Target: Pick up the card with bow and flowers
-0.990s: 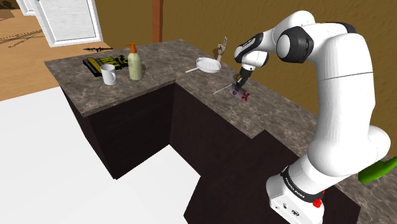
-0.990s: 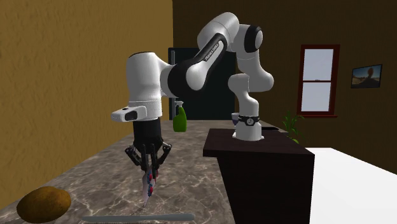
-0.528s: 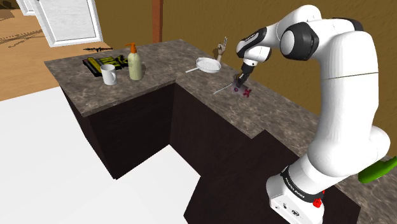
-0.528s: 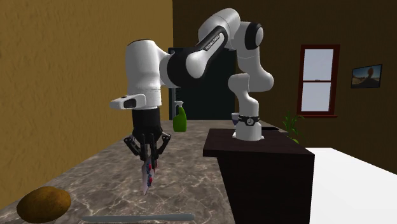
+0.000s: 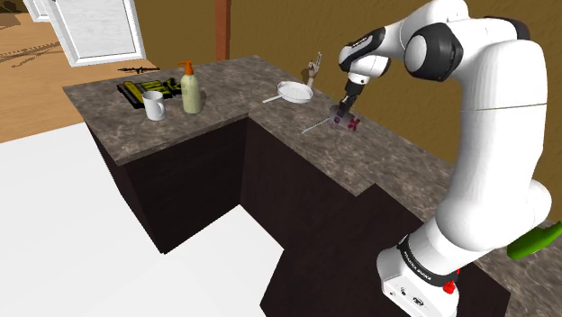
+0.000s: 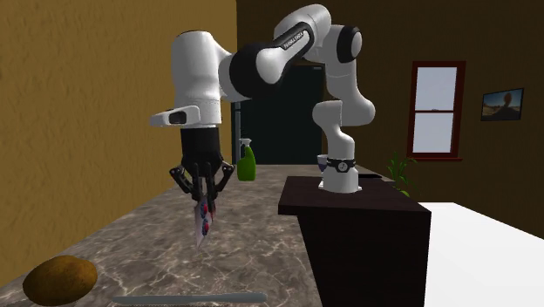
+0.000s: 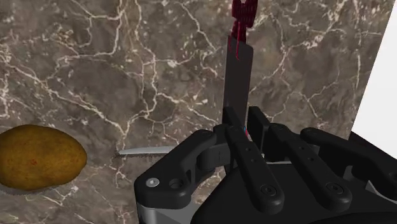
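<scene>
Black two-finger gripper [image 6: 205, 199]: pinching thin card with dark-red flowers [image 6: 204, 225]
Card: hanging clear above brown marbled surface [image 6: 261, 262]

The white arm [image 5: 494, 135] stood tall, bent over at its top and reached up and to the shoulder view's left. Its wrist aimed the black gripper [image 6: 206, 202] straight down (fingers drawn nearly together), and these clasped the card [image 6: 204, 225] by its upper edge.
</scene>
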